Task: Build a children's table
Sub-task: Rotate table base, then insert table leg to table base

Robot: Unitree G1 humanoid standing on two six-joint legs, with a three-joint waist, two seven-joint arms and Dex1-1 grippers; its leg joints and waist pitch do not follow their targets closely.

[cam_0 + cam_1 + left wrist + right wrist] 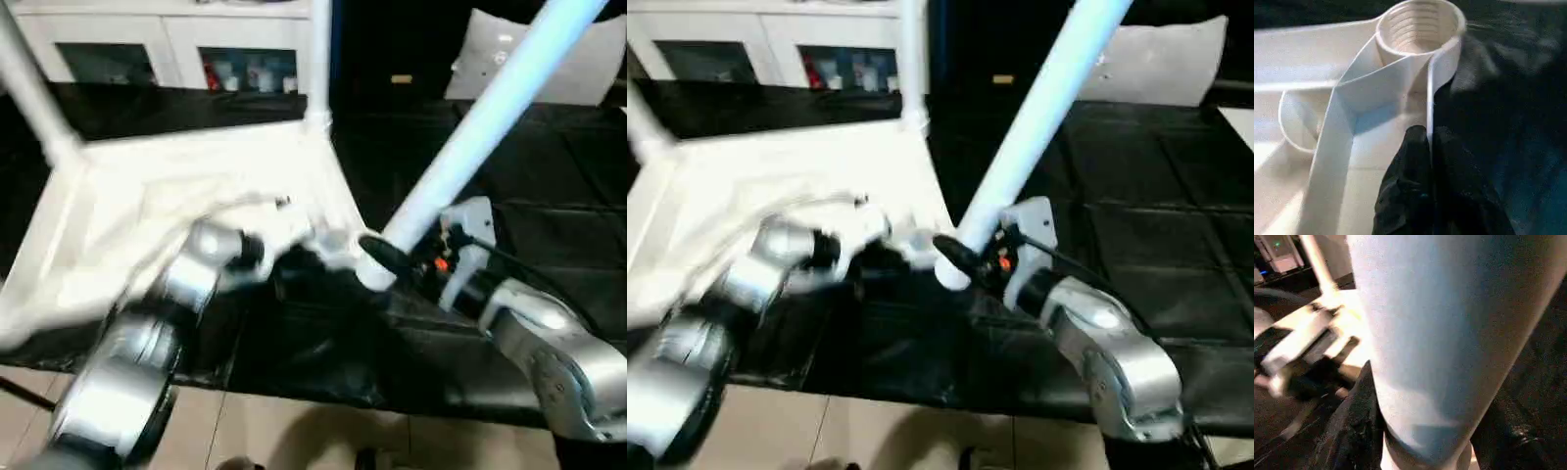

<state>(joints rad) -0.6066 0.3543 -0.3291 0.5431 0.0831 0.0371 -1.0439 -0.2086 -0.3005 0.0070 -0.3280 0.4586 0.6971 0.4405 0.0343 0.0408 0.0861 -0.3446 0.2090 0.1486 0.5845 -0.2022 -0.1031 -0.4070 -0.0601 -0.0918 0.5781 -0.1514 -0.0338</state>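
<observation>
The tabletop (186, 211) lies upside down on the black cover (1156, 245). Its rim wall is pinched by the left gripper (1430, 147), just below the empty socket (1418, 27). A leg (480, 132) is clamped in the right gripper (387, 257), slanting toward one o'clock. Tilted so, its threads could be crossed; the top could be dragged askew.

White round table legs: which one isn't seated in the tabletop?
The long white plastic leg slanting up to the right, clamped in the right gripper. The other two legs stand upright in corner sockets.
</observation>
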